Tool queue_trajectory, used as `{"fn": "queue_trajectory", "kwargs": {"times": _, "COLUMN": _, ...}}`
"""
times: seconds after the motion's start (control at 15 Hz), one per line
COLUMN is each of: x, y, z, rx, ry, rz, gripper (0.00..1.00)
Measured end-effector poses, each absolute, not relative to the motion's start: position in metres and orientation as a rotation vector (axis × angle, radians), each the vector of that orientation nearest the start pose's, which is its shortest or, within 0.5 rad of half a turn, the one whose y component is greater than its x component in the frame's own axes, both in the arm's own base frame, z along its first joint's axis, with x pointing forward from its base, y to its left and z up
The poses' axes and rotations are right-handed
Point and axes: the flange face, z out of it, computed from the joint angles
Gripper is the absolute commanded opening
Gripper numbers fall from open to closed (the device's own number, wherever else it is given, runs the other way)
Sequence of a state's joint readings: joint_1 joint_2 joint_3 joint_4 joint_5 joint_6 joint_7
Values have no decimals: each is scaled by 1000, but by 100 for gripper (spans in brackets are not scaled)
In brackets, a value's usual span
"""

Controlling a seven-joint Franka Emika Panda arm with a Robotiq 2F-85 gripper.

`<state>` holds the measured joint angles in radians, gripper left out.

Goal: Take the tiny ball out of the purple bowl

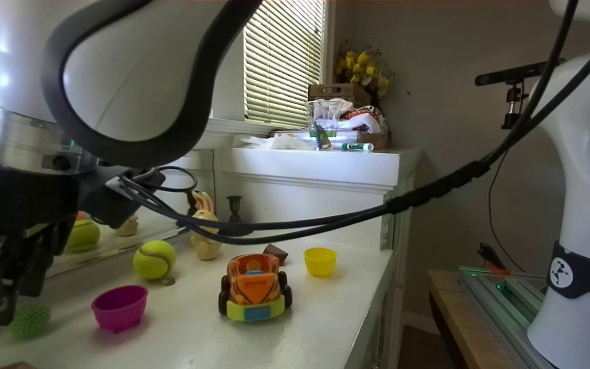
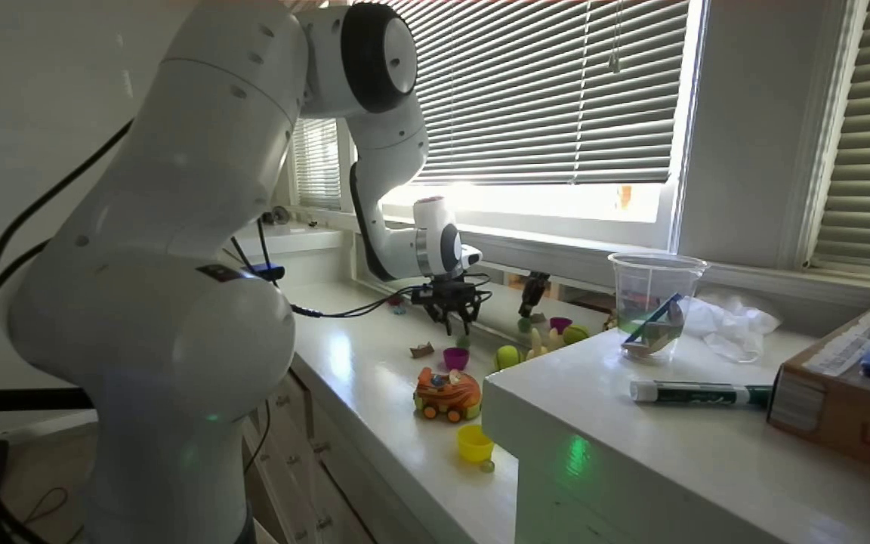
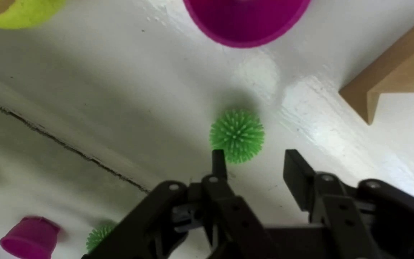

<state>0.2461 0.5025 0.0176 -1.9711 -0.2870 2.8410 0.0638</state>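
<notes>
The purple bowl stands upright on the white counter and also shows in an exterior view. In the wrist view its near rim is at the top edge; the visible part of its inside holds no ball, the rest is cut off. The tiny ball, green and covered in short spikes, lies on the counter beside the bowl. It shows in both exterior views. My gripper is open and empty just above the ball, its left fingertip overlapping the ball's lower edge in view; contact cannot be told.
A brown angular block lies right of the ball. A tennis-like ball, a rabbit figure, an orange toy car and a yellow bowl stand around. A mirror-like panel along the wall reflects bowl and ball.
</notes>
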Motion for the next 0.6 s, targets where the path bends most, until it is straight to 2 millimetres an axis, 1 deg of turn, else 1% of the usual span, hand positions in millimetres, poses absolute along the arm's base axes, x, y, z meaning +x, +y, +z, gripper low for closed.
{"fn": "queue_trajectory", "kwargs": {"times": 0.13, "x": 617, "y": 189, "z": 262, "rx": -3068, "ry": -689, "rz": -573, "gripper": 92}}
{"fn": "queue_trajectory", "kwargs": {"times": 0.2, "x": 614, "y": 194, "z": 271, "rx": -3068, "ry": -676, "rz": -548, "gripper": 98}}
{"fn": "queue_trajectory", "kwargs": {"times": 0.33, "x": 606, "y": 205, "z": 293, "rx": -3072, "ry": -645, "rz": -485, "gripper": 100}}
{"fn": "queue_trajectory", "kwargs": {"times": 0.47, "x": 594, "y": 215, "z": 317, "rx": -3077, "ry": -587, "rz": -375, "gripper": 100}}
{"fn": "queue_trajectory", "kwargs": {"times": 0.6, "x": 580, "y": 221, "z": 343, "rx": -3090, "ry": -509, "rz": -265, "gripper": 100}}
